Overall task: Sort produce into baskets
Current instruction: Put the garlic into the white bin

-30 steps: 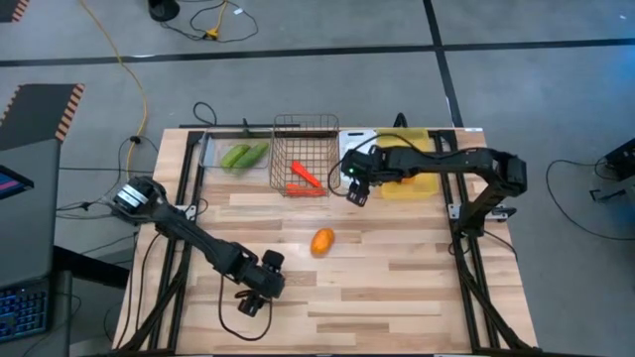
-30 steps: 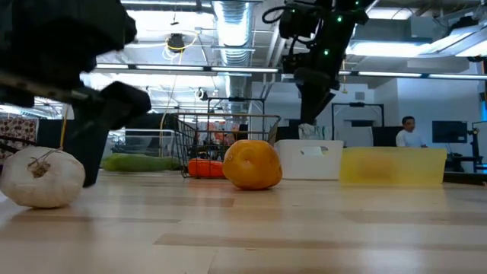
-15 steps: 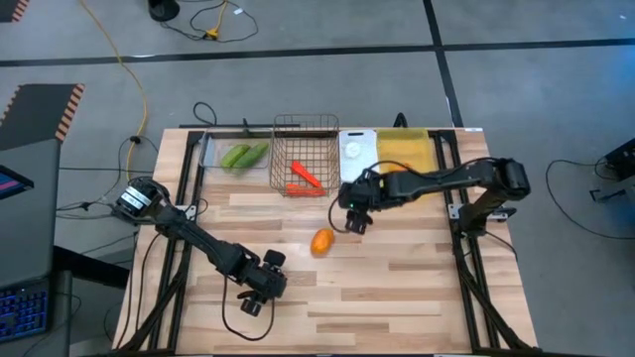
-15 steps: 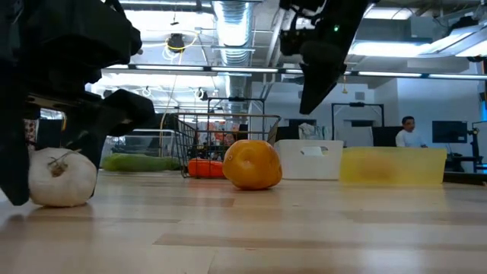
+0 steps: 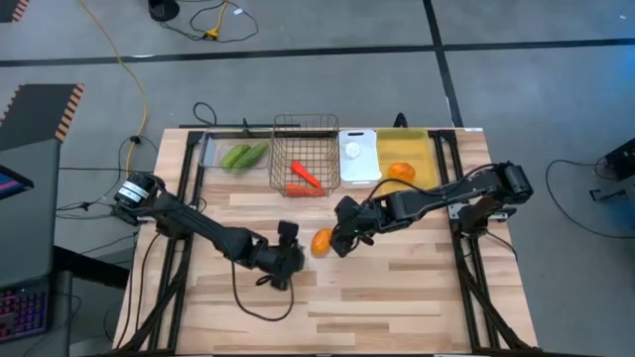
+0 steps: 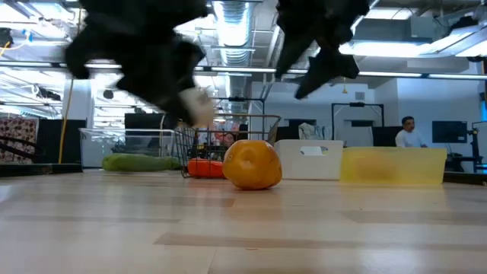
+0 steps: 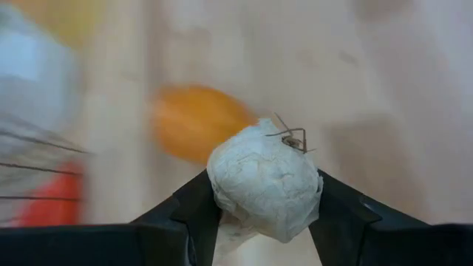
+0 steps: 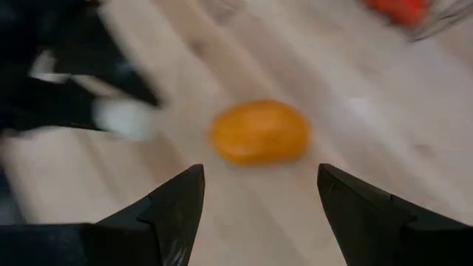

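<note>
My left gripper (image 5: 289, 238) is shut on a white garlic bulb (image 7: 266, 181), held above the table just left of a loose orange (image 5: 320, 241). That orange rests on the table's middle. My right gripper (image 5: 340, 241) hangs open right beside it, and in the right wrist view the orange (image 8: 260, 133) lies ahead of the spread fingers, apart from them. At the far edge stand a clear tray (image 5: 220, 145) with two cucumbers, a wire basket (image 5: 304, 129) with carrots, a white bin (image 5: 357, 171) with a garlic bulb, and a yellow bin (image 5: 412, 149) with an orange. My left gripper pinches the garlic bulb by its two opposite sides (image 7: 222, 192) between its two fingers. The bulb's dry stem end (image 7: 294, 137) points away from the gripper. In the low view the bulb (image 6: 199, 106) is lifted clear of the table.
The four baskets stand in a row along the far edge. Bare wooden table (image 5: 397, 288) lies near and right of the orange. A person (image 6: 409, 131) stands in the room far behind the table.
My left gripper has shut on the garlic bulb near the table's front left, lifted it clear and carried it right and farther back, toward the loose orange. My right gripper has come from the baskets toward the near side and toward the orange, staying open.
</note>
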